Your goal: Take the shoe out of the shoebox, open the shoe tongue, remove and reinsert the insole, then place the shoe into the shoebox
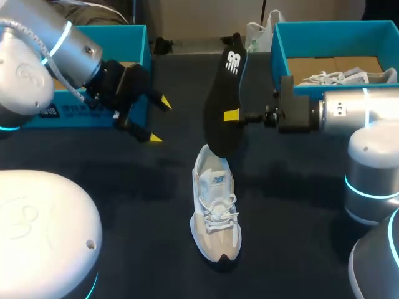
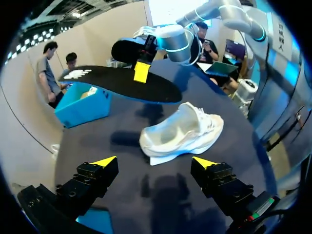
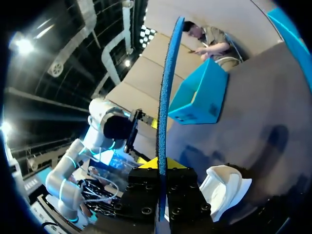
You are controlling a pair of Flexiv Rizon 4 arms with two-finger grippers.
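A white and beige shoe (image 1: 216, 205) lies on the dark table, toe toward the near edge. Above its heel hangs the black insole (image 1: 225, 103), held roughly flat with my right gripper (image 1: 232, 116) shut on its middle. In the right wrist view the insole (image 3: 165, 97) is edge-on between the gripper's (image 3: 160, 163) fingers, with the shoe (image 3: 224, 187) off to one side below. My left gripper (image 1: 157, 119) is open and holds nothing, left of the insole and above the table. In its own view the gripper (image 2: 155, 162) faces the shoe (image 2: 185, 131), which lies ahead of it under the insole (image 2: 122, 83).
A blue shoebox (image 1: 330, 37) at the back right holds another white shoe (image 1: 340, 76). A second blue box (image 1: 134, 37) stands at the back left, behind my left arm. A white bag (image 1: 257, 34) lies beyond the insole.
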